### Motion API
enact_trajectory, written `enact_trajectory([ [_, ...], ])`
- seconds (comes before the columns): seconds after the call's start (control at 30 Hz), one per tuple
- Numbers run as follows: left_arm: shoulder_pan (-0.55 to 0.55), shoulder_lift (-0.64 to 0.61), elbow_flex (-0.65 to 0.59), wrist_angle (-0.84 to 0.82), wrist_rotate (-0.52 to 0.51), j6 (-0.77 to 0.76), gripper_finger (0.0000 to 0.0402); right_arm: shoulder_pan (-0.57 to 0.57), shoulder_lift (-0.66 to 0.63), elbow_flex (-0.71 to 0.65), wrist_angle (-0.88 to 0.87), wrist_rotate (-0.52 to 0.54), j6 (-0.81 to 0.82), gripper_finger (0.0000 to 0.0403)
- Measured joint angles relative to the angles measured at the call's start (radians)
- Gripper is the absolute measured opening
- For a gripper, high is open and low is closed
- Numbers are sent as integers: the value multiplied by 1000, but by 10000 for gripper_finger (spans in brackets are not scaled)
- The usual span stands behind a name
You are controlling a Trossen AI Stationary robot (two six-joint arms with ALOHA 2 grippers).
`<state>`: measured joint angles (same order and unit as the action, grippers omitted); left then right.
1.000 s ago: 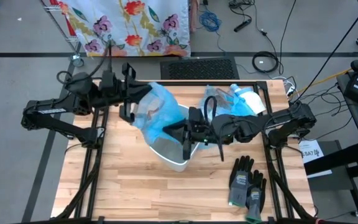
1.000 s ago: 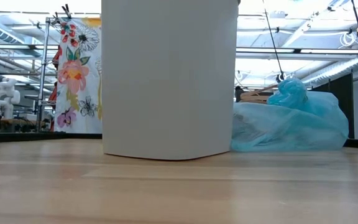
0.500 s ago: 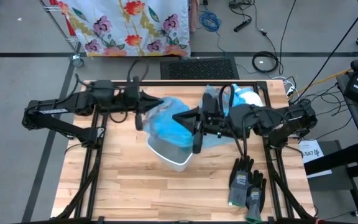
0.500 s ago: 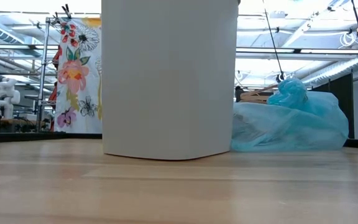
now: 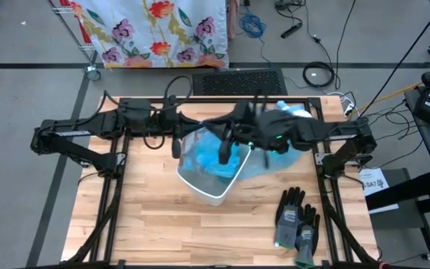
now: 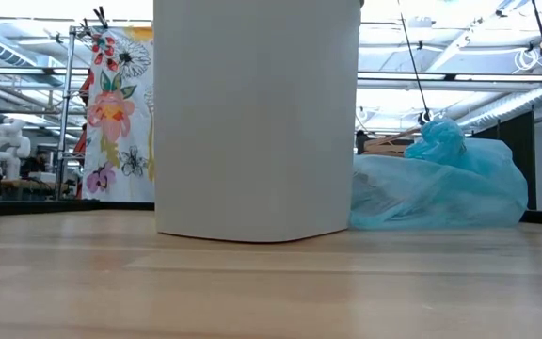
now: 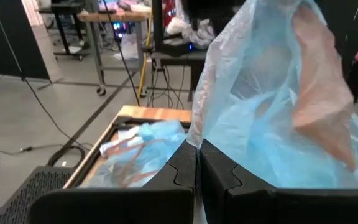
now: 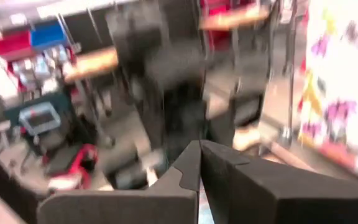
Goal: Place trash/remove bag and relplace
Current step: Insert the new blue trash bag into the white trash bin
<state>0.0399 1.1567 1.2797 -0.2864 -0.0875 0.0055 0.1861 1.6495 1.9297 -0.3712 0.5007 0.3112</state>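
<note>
Grey-black work gloves (image 5: 297, 218) lie at five o'clock from the white bin (image 5: 213, 184); a tied blue bag (image 6: 440, 184) sits beside it. Left gripper (image 7: 197, 163) pinches the translucent blue liner (image 7: 272, 112) over the bin; right gripper (image 8: 199, 163), clenched, apparently holds nothing.

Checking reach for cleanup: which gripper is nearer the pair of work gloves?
Right. The right gripper is over the white bin, up and left of the work gloves; the left gripper sits farther left at the bin's far rim.

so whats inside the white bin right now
In the high view the white bin holds crumpled blue bag plastic, draped over its back rim. Whatever lies beneath the plastic is covered, and the low view shows only the bin's outer wall.
</note>
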Motion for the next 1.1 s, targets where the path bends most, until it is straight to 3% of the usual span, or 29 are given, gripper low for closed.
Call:
enact_trajectory([
  [0.2, 0, 1, 0, 56, 1, 0, 11, -17, 59, -3, -201, -26, 160, 0],
  [0.43, 1, -21, 0, 27, 39, -19, 22, -17, 62, -2, -224, 5, 183, 0],
  [0.57, 0, -22, 0, 10, 49, -25, 69, -21, 62, -2, -226, 8, 187, 0],
  [0.83, 0, -40, 0, -55, 50, -26, 188, -26, 62, -2, -311, 110, 248, 0],
  [1.1, -1, -140, 0, -87, 50, -28, 214, -28, 61, -2, -334, 215, 288, 0],
])
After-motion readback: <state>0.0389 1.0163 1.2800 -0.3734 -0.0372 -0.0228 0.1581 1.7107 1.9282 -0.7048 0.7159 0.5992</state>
